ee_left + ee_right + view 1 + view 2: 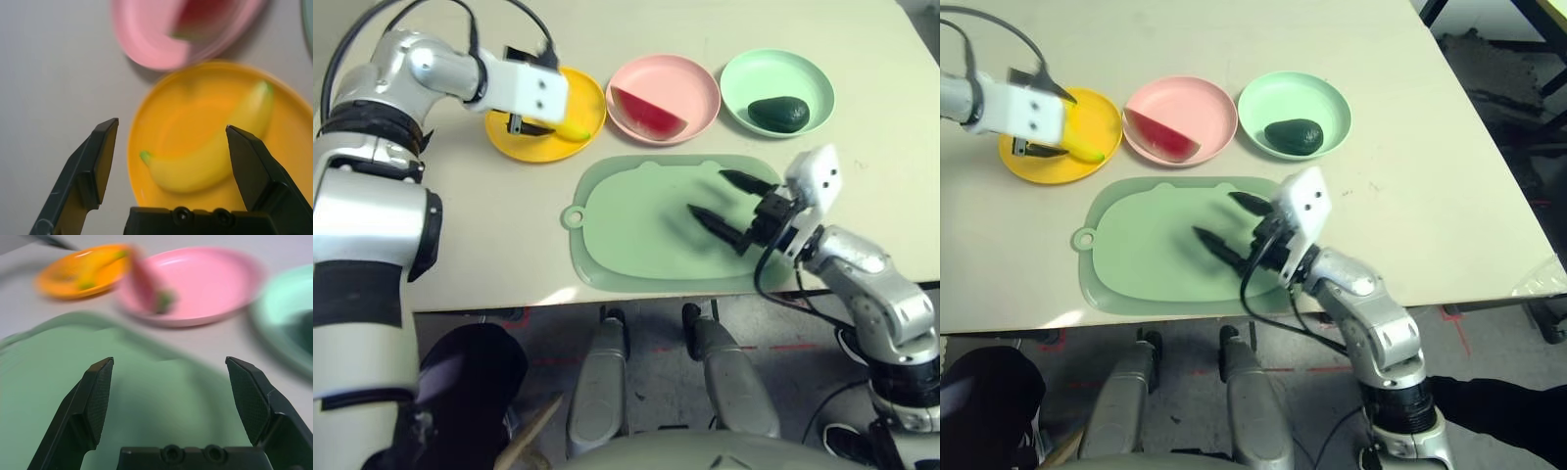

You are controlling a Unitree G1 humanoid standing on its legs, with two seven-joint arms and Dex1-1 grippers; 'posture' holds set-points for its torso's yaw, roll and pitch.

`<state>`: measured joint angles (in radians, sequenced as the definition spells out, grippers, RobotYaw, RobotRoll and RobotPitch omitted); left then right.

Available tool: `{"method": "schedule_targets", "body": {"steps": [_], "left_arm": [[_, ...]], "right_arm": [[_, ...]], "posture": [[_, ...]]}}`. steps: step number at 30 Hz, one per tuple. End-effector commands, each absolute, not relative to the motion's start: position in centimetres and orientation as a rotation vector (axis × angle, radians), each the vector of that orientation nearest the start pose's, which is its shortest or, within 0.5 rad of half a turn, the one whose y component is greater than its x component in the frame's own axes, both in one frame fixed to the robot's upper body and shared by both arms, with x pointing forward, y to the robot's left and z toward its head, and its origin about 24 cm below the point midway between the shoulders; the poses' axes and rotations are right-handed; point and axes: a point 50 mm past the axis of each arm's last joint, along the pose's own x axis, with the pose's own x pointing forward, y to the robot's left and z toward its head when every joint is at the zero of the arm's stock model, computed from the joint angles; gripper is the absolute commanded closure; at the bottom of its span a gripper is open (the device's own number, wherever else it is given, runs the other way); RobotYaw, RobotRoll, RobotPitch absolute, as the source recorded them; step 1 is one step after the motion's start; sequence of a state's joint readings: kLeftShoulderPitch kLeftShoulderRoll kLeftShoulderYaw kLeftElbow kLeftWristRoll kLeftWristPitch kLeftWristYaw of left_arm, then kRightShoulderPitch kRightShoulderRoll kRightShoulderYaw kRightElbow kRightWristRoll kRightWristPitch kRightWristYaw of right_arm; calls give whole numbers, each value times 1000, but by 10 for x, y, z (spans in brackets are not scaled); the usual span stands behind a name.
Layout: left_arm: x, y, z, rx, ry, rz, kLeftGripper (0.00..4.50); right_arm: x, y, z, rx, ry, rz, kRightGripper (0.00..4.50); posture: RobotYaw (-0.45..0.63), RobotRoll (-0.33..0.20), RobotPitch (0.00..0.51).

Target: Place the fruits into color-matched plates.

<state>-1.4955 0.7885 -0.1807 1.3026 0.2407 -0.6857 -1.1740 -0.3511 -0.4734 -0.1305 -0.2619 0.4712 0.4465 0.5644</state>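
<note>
Scanning from our left, we find the yellow-orange plate (pixel 514 142) near the far part of the counter (pixel 460 245), with the banana (pixel 210 152) lying inside it: curved, bright yellow, with a green tip at each end. Our left gripper (pixel 171 147) hangs just above this plate, its jaws spread wide on either side of the banana and gripping nothing.

Next, just beside that plate, sits the pink plate (pixel 690 83). It holds the watermelon wedge (pixel 648 115), red flesh with a thin green rind along its curved edge.

Further right, close to the pink plate, the mint green plate (pixel 754 73) carries the avocado (pixel 778 114), a dark green oval resting toward the plate's near side.

On the near side of the three plates lies the pale green cutting mat (pixel 626 235), reaching almost to the counter's near edge. Our right gripper (pixel 726 209) hovers over the mat's right part, jaws fully open and holding nothing.

Bare counter surface extends left of the mat, beyond the plates, and to the right of the mint green plate.
</note>
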Motion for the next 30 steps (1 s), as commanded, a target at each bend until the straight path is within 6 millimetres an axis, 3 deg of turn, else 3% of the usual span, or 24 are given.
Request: {"method": "schedule_targets", "body": {"steps": [1,4,7,11,20,26,30], "left_arm": [[360,260,333,1050,-242,-751,24],[356,276,334,843,-341,-654,24],[349,287,326,667,-399,-583,24],[336,295,297,416,-429,-456,24],[294,296,234,102,-336,-188,24],[268,301,180,45,-201,-90,24],[257,300,160,17,-165,-62,24]], "right_arm": [[295,-230,171,-144,-163,496,0],[297,-262,170,-119,-194,362,0],[294,-279,164,-156,-190,335,0],[294,-304,153,-135,-205,257,0],[291,-315,141,-84,-211,330,0],[290,-318,139,-60,-191,350,0],[289,-326,140,-54,-197,339,0]], "posture": [[-29,0,341],[-36,0,339],[-34,0,340],[-30,0,334],[-4,0,338],[13,0,339],[16,0,344]]}}
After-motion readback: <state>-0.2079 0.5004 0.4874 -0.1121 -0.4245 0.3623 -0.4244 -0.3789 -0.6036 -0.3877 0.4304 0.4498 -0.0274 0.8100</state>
